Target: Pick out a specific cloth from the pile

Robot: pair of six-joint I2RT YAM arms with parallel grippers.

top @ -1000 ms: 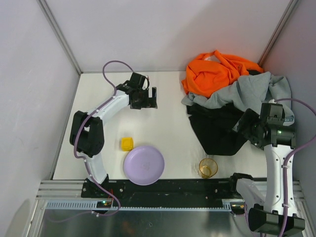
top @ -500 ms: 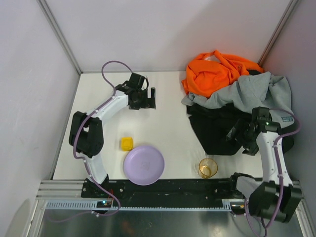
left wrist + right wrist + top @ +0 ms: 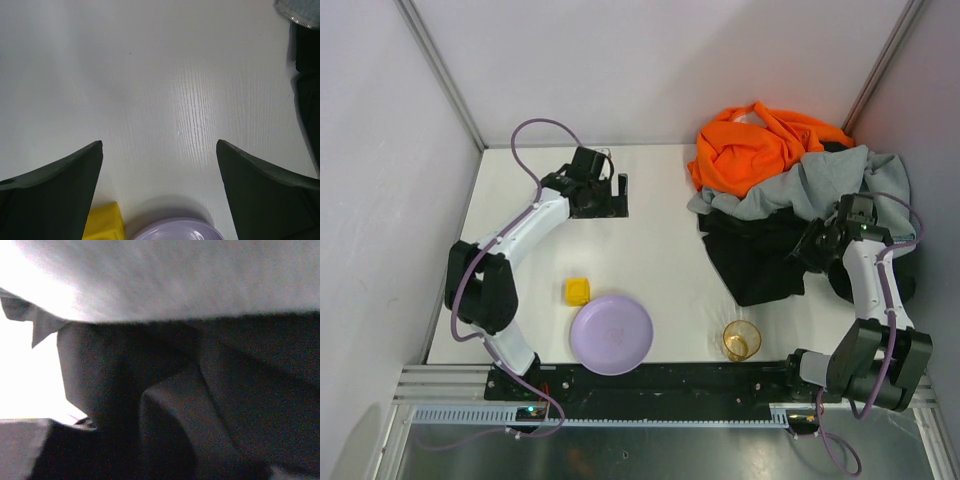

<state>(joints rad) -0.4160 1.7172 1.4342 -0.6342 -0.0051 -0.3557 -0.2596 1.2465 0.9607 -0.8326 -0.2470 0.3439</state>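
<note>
1. Overhead, the white desk (image 3: 660,200) bore the pile (image 3: 790,190) of clothes in its far right corner: an orange garment (image 3: 760,150) farthest back, a grey one (image 3: 820,185) draped across the middle, and a black one (image 3: 755,260) spread nearest the front edge.
2. The white cloth could not be picked out for certain; only a pale patch (image 3: 747,117) showed among the orange folds at the pile's far edge.
3. The right gripper (image 3: 812,247) sat where grey met black. Its wrist view showed only fabric, so I cannot tell how far open it was.
4. The left gripper (image 3: 160,145) hung over bare desk toward the far edge, fingers spread wide and holding nothing.
5. A purple plate (image 3: 611,334) lay by the near edge.
6. An amber cup (image 3: 741,340) stood to its right.
7. A yellow block (image 3: 578,291) sat just beside the plate's far left rim.
</note>
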